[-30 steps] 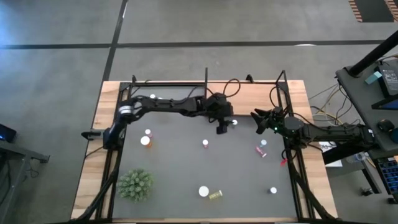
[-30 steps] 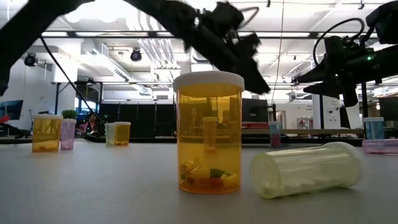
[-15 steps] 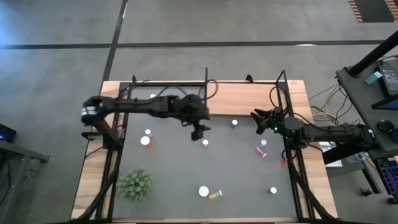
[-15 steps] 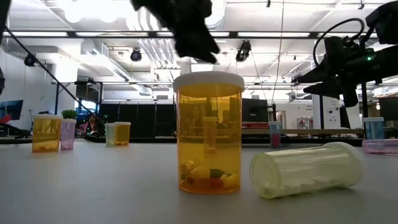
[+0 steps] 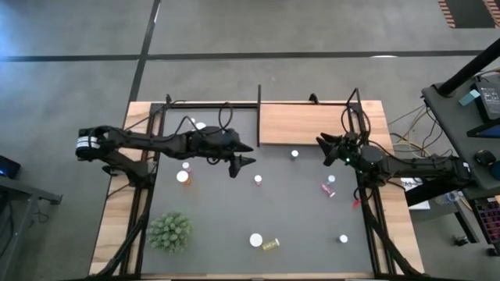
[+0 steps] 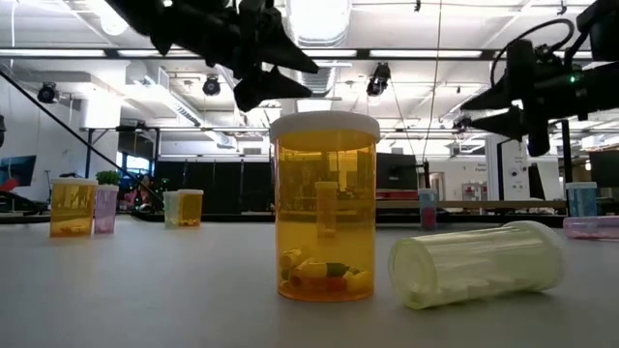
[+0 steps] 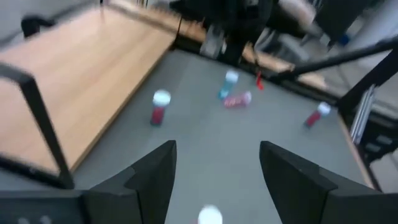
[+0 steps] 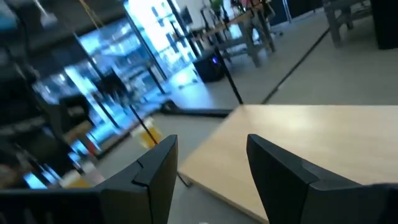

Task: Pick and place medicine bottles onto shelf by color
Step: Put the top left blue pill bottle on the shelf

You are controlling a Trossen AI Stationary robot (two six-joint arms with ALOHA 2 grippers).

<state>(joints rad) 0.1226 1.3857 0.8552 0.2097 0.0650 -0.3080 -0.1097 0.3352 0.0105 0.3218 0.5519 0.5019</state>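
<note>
Small white-capped medicine bottles are scattered on the dark mat [image 5: 234,218]. A red one [image 5: 294,154] stands just in front of the shelf [image 5: 305,125], a light-brown board at the back right. An orange one [image 6: 325,208] stands at the near edge beside a lying yellow-green one [image 6: 479,263]. A pink one [image 5: 326,188] lies at the right. My left gripper [image 5: 247,154] hovers open and empty over the mat's middle back, pointing toward the right edge; its wrist view [image 7: 214,180] shows the red bottle [image 7: 160,107] ahead. My right gripper [image 5: 322,151] hovers open and empty by the shelf's right near corner.
A spiky green plant [image 5: 170,232] stands at the near left. More bottles stand at the left [image 5: 183,176], in the middle [image 5: 258,179] and at the near right [image 5: 342,239]. Black posts [image 5: 258,101] rise at the shelf's corners. Black frame rails [image 5: 367,211] run along both mat sides.
My left gripper has swung away from the shelf's near edge toward the table's left edge, leaving the red bottle standing there. It has turned from pointing more steeply down to pointing more level toward the right edge. The shelf board now shows uncovered.
</note>
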